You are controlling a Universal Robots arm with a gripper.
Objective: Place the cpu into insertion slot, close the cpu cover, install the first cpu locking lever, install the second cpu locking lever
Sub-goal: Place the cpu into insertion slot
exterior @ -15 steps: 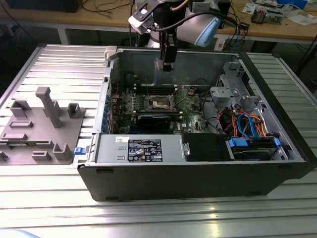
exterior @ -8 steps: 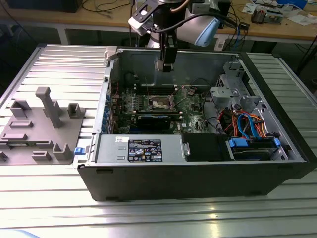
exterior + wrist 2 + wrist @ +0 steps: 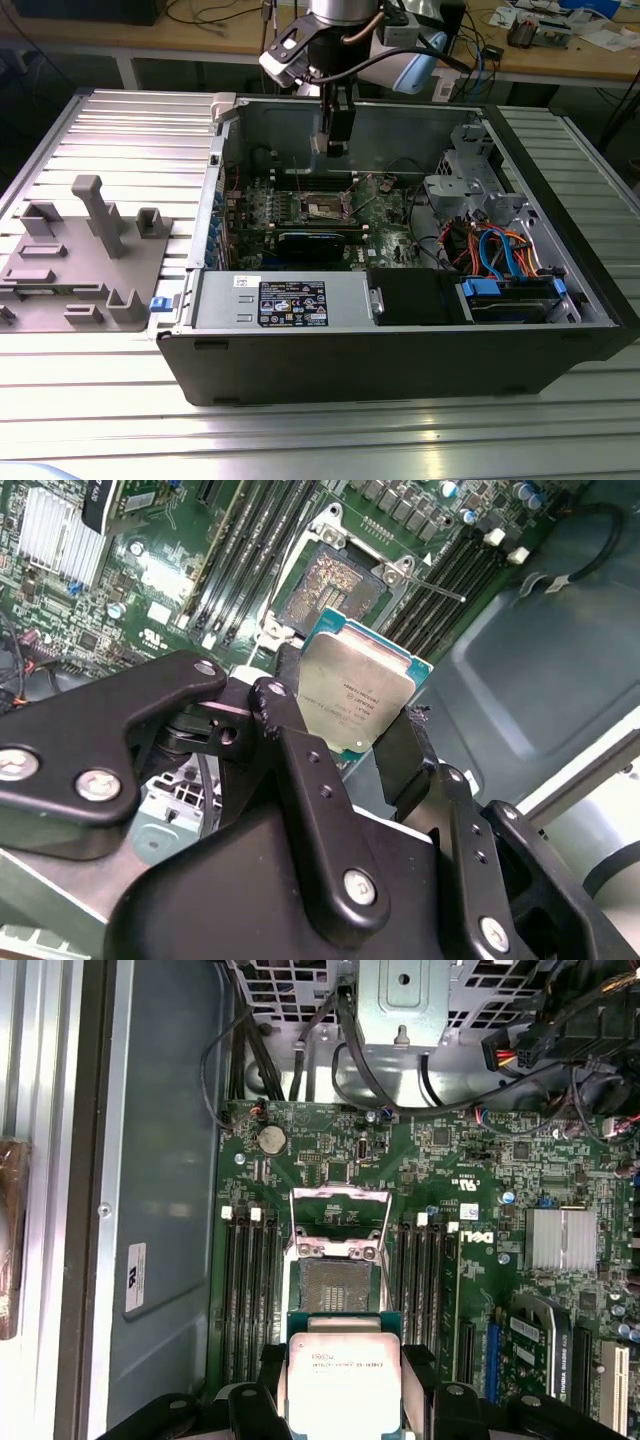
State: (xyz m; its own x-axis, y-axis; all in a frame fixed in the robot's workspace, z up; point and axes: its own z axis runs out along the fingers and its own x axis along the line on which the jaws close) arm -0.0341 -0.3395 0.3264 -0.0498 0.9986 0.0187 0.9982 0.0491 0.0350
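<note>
Ribbed aluminium tabletop [image 3: 110, 120] carries an open computer case [image 3: 400, 355], with a grey fixture plate [image 3: 85, 255] beside it on the exterior view's left. Inside the case the gripper [image 3: 334, 140] hangs over the motherboard [image 3: 450, 1165]. In both wrist views its black fingers [image 3: 290, 715] are clamped on two opposite edges of the cpu [image 3: 355, 695] [image 3: 343, 1380], whose silver top faces the cameras. The cpu is held in the air above the insertion slot [image 3: 335, 1285] and does not touch it. The slot lies bare, its contact field exposed. The cpu cover [image 3: 340, 1194] is tipped up and open at the slot's edge nearer the coin battery [image 3: 270, 1139]. Rows of memory slots [image 3: 250, 1290] flank the insertion slot on both sides.
</note>
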